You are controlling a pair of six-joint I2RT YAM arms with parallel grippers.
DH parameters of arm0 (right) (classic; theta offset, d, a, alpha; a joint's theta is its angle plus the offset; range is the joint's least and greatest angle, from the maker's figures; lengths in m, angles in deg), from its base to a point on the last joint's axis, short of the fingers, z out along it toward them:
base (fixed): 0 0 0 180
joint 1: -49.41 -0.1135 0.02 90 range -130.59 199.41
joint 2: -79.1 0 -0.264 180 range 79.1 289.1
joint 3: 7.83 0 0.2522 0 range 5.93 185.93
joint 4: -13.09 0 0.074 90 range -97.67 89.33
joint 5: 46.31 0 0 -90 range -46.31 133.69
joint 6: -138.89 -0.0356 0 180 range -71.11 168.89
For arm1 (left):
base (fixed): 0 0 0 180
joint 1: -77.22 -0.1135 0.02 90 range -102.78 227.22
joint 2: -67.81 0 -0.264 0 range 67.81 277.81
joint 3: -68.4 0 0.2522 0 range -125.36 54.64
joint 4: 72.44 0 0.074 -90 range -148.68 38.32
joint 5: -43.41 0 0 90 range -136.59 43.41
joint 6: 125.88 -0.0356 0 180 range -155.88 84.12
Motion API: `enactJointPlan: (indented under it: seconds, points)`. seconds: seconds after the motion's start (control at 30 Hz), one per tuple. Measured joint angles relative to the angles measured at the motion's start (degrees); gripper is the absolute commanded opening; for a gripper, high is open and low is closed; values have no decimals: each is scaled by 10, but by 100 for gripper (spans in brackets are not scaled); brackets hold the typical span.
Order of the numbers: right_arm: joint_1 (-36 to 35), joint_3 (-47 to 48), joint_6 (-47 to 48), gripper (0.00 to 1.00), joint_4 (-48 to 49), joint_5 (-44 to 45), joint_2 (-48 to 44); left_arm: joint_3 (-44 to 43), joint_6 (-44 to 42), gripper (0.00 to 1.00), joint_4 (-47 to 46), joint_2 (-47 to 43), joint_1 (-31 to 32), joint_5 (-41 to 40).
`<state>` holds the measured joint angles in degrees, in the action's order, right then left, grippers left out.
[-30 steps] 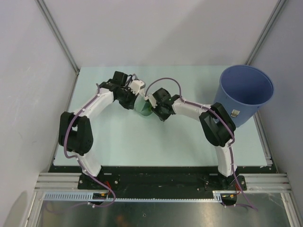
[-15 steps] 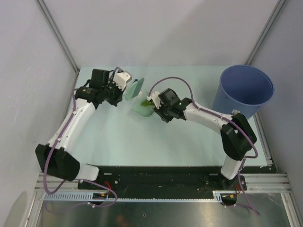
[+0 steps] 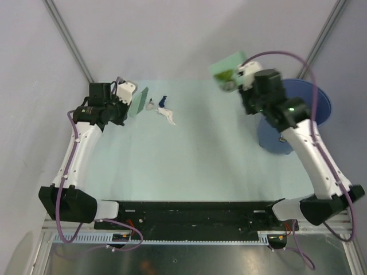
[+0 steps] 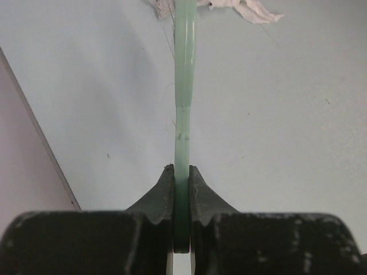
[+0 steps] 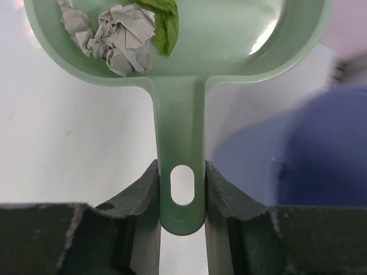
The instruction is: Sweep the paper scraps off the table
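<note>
The pale green table (image 3: 189, 166) has a big blue bucket (image 3: 322, 106) standing at its far right corner. A green dustpan (image 5: 178, 132) is held up in the air by the far edge, just beside the bucket and not yet over it. Its handle is squeezed tight by the right gripper (image 5: 180, 172). A small green brush (image 4: 184, 86) is pinched tight by the left gripper (image 4: 182, 177) near the far left corner. Some of the paper scraps (image 5: 114, 34), a crumpled whitish ball and a green bit, are carried in the pan. A few more scraps (image 3: 162, 109), white and dark blue, are left on the table just beside the brush. The emptying step seems to be in hand. Next, the pan should be moved over the bucket's mouth and tipped, and kept level until then so nothing is spilled. After that, the bits by the brush need to be swept up
</note>
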<state>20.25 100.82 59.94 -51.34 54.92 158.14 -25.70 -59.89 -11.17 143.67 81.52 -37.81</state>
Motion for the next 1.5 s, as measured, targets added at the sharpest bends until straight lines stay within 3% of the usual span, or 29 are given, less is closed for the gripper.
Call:
enactJointPlan:
  seconds: [0.23, 0.37, 0.53, 0.7, 0.9, 1.23, 1.5]
  points:
    - [250, 40, 4, 0, -44, -26, -84, 17, 0, 0, 9, -4, 0, 3]
    - [323, -19, 59, 0, -21, 21, -144, 17, 0, 0, 13, -17, 0, 4]
    - [300, -113, 186, 0, 17, 132, -201, 17, 0, 0, 19, -25, 0, 3]
    - [282, -134, 304, 0, 6, 285, -159, 17, 0, 0, 29, -25, 0, 3]
    - [282, -167, 401, 0, -7, 362, -145, 17, 0, 0, 33, -26, 1, 3]
    - [266, -200, 539, 0, 66, 395, -196, 17, -5, 0, 37, -29, 1, 4]
    - [242, -333, 657, 0, 128, 326, -261, 17, -6, 0, 37, -29, 1, 7]
